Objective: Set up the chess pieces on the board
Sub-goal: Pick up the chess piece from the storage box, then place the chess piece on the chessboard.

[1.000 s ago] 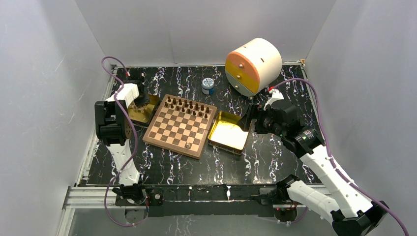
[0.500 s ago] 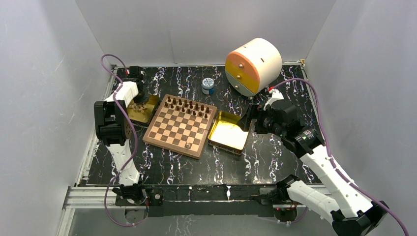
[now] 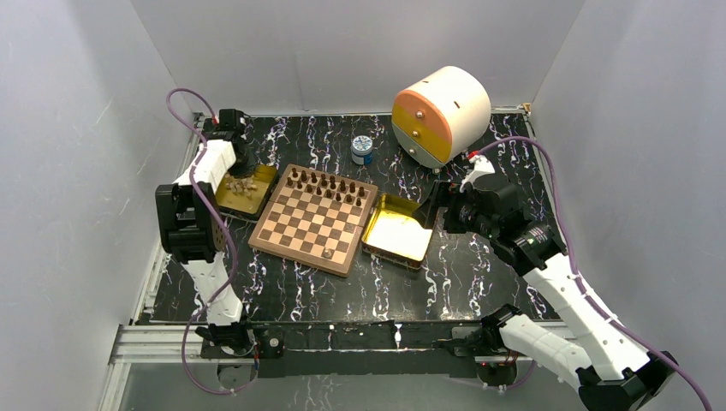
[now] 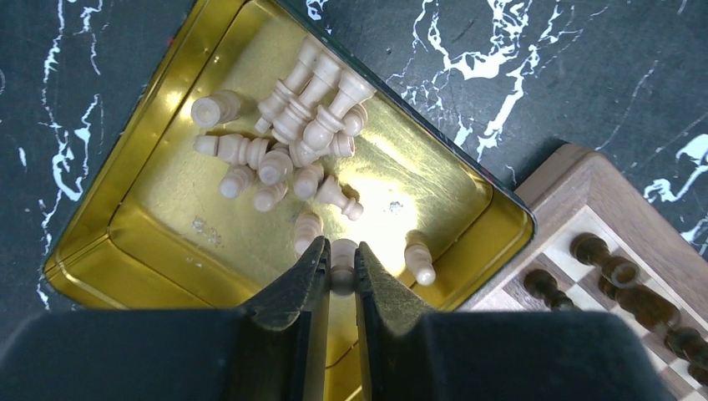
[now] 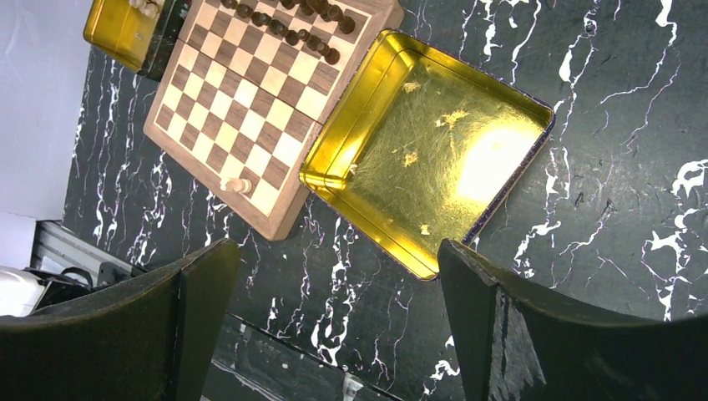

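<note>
While left pincer (image 4: 339, 256) pinches pale piece (image 4: 341, 249) | loose pieces (image 4: 292, 142) crowd tray (image 4: 163, 221)

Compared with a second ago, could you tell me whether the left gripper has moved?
Yes. The left gripper has risen a little, still above the tray of pale pieces, with one of them in its grip.

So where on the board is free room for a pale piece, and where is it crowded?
The board is bare from the dark pieces crowding its far rows down to its near rim, save one pale piece by that rim. The right gold tray holds no pieces; the left gold tray is cluttered with pale ones.
</note>
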Robot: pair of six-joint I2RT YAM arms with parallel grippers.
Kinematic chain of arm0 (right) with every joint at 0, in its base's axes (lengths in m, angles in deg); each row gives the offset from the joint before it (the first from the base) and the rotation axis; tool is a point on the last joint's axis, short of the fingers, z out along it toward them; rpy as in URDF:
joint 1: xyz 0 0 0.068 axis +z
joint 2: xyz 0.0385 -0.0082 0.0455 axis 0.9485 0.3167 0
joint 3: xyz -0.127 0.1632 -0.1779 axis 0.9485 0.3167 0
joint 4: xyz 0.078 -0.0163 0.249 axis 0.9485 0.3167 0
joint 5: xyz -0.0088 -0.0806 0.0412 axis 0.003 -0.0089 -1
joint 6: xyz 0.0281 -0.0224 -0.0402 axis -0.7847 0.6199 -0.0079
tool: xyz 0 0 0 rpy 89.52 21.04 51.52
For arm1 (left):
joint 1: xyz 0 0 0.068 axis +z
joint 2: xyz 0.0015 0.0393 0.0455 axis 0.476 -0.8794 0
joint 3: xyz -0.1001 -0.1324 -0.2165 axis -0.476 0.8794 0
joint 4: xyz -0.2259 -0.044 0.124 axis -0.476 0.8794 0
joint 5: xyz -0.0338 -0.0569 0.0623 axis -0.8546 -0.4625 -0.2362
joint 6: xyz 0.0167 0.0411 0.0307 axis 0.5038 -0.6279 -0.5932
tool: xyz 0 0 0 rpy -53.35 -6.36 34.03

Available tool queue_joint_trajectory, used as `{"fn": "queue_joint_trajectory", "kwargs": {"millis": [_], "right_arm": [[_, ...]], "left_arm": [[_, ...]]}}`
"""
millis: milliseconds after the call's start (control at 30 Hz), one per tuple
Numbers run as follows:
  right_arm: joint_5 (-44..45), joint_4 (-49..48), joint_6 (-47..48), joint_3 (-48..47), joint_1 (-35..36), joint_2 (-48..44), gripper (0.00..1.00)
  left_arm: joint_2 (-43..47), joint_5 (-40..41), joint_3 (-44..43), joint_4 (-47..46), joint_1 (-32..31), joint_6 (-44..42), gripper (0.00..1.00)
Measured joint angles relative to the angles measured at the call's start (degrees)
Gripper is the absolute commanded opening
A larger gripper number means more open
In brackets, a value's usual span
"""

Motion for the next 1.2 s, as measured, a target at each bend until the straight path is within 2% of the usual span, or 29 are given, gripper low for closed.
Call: {"fn": "queue_joint_trajectory", "kwargs": {"millis": [433, 567, 867, 1200], "right_arm": [[-0.17, 0.02, -0.22, 0.00, 0.00, -0.17, 0.99], [-0.17, 0.02, -0.24, 0.00, 0.00, -0.17, 0.99], [-0.15, 0.22, -0.22, 0.00, 0.00, -0.81, 0.99], [-0.11, 0.28, -0.24, 0.02, 0.00, -0.83, 0.99]], "left_arm": [[7.61, -4.22, 1.75, 2.32, -0.37, -0.02, 0.10], [9.99, -5.68, 2.60, 3.69, -2.40, -0.15, 0.10], [15.13, -5.86, 3.63, 8.15, -13.14, -1.09, 0.10], [20.85, -5.49, 11.30, 10.01, -27.58, 1.27, 0.11]]}}
